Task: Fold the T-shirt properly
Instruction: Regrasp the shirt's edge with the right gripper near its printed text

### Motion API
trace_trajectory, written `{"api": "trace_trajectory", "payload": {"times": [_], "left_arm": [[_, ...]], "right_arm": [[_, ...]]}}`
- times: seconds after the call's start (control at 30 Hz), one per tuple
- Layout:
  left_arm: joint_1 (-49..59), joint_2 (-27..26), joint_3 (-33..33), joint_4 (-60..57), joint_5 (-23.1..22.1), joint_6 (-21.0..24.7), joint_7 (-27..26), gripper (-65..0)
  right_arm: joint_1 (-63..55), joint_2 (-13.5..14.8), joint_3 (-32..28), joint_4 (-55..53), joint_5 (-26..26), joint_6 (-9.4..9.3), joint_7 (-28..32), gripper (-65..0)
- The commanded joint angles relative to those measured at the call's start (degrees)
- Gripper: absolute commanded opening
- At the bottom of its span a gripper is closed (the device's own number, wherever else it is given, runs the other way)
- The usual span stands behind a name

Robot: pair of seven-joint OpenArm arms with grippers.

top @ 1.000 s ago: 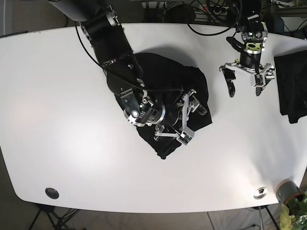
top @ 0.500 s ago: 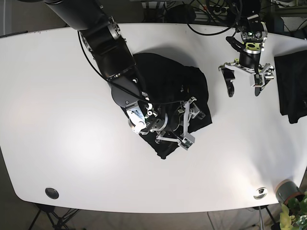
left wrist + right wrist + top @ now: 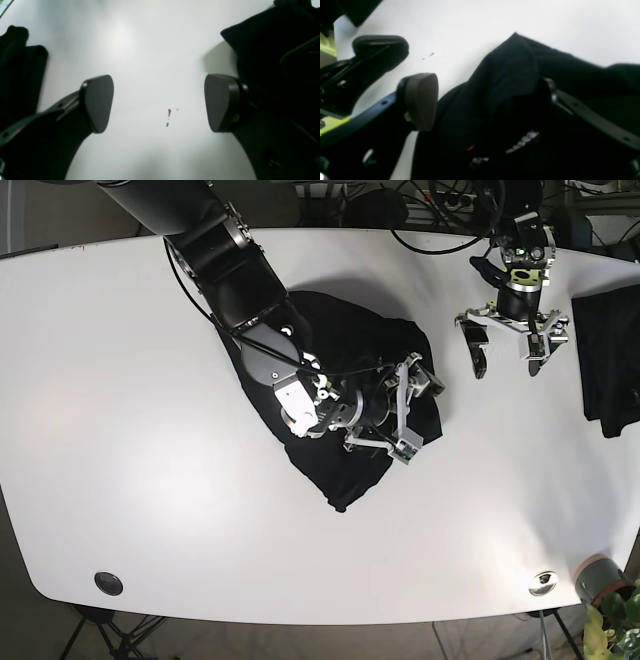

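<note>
Since the earlier frames the right gripper (image 3: 408, 410) has been swung toward the right edge of the shirt (image 3: 340, 350), crumpled mid-table (image 3: 130, 430), jaws spread around a raised fold, apparently to be pinched, while the left gripper (image 3: 508, 350) is parked open over bare table.

Black arms, silver brackets; each end effector (image 3: 510, 345) bears rounded dark-grey pads (image 3: 97, 102)

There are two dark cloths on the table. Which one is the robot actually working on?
The crumpled black T-shirt in the middle: the right gripper sits over it, jaws apart. The other dark cloth lies untouched at the table's edge, beyond the open left gripper.
</note>
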Motion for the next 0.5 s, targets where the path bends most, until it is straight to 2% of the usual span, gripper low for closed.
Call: {"api": "trace_trajectory", "payload": {"times": [0.0,0.23,0.47], "left_arm": [[-0.19,-0.39,-0.10,0.80,-0.47,0.05,-1.68,-12.5],[-0.19,-0.39,-0.19,0.71,-0.47,0.05,-1.68,-12.5],[-0.19,-0.39,-0.10,0.71,-0.47,0.05,-1.68,-12.5]], "right_arm": [[1.41,-0.95,0.04,1.35,1.04,0.37,1.42,-14.4],[1.32,-0.95,0.04,1.09,0.69,0.28,4.06,-29.3],[1.32,-0.95,0.04,-0.32,0.60,0.28,4.85,-30.6]]}}
